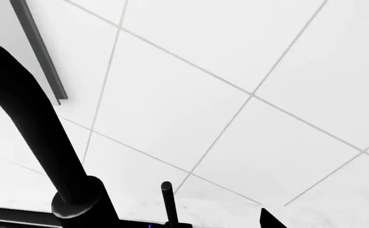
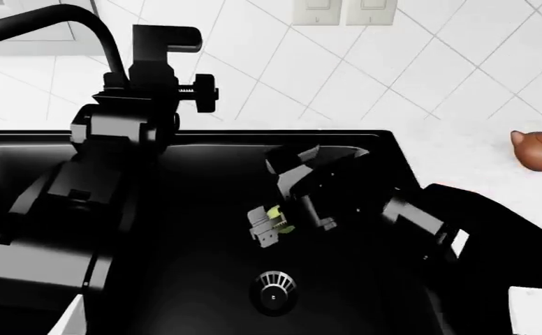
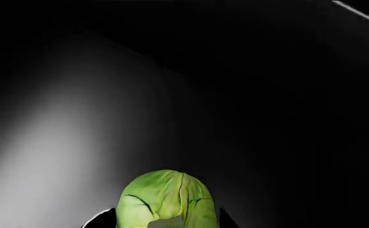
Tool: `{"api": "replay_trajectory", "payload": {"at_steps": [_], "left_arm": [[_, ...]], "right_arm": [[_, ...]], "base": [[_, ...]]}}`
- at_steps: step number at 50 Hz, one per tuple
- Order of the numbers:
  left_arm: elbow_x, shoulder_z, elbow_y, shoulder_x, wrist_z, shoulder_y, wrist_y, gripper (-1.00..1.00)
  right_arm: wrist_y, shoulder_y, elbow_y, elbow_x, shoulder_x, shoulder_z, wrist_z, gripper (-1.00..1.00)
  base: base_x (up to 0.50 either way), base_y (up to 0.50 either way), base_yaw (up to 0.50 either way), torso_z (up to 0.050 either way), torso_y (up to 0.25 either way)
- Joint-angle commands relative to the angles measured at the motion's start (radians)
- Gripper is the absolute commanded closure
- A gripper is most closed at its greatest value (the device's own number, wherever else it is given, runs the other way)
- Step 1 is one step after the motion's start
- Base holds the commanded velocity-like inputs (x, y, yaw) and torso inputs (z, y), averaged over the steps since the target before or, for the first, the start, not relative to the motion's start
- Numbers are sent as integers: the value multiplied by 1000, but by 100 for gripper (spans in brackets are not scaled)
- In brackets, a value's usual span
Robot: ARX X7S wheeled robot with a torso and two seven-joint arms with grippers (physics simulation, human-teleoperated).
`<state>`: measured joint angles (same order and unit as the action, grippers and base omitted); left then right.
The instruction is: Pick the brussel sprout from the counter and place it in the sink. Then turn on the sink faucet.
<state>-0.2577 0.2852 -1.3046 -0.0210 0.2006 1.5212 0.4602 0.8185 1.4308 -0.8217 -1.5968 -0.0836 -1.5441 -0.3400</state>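
The light-green brussel sprout (image 2: 278, 218) is held between the pale pads of my right gripper (image 2: 269, 225), low inside the black sink (image 2: 383, 139) and just behind the round metal drain strainer (image 2: 273, 287). In the right wrist view the brussel sprout (image 3: 167, 199) fills the gap between the jaws over the dark basin floor. My left gripper (image 2: 164, 38) is raised at the back left beside the black gooseneck faucet (image 2: 66, 14). In the left wrist view the faucet spout (image 1: 35, 123) and its thin lever (image 1: 167, 202) stand close ahead, and one fingertip (image 1: 270, 219) shows wide to the side.
A small brown teapot (image 2: 539, 150) sits on the white counter (image 2: 476, 164) right of the sink. The white tiled wall behind carries two light switches (image 2: 346, 10). A grey window frame (image 1: 38, 47) runs beside the faucet.
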Motion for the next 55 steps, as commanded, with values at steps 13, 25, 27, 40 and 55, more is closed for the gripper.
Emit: {"api": "replay_trajectory", "payload": {"at_steps": [13, 25, 27, 40, 55], "left_arm": [[25, -23, -4, 20, -26, -14, -21, -100], [38, -36, -4, 20, -30, -25, -24, -100], [39, -38, -4, 20, -31, -26, -24, -100], [66, -64, -4, 20, -38, -24, -20, -100], [84, -79, -4, 20, -45, -17, -19, -100]], "right_arm": [[-42, -177, -112, 143, 84, -16, 162, 100], [-28, -208, -118, 158, 84, -15, 179, 100], [-29, -211, -116, 159, 84, -14, 179, 100], [-26, -199, -106, 164, 84, -13, 199, -100], [7, -22, -18, 108, 83, 3, 121, -100]], "base": [[0, 0, 0, 0, 0], [0, 0, 0, 0, 0], [0, 0, 0, 0, 0], [0, 0, 0, 0, 0], [0, 0, 0, 0, 0]]}}
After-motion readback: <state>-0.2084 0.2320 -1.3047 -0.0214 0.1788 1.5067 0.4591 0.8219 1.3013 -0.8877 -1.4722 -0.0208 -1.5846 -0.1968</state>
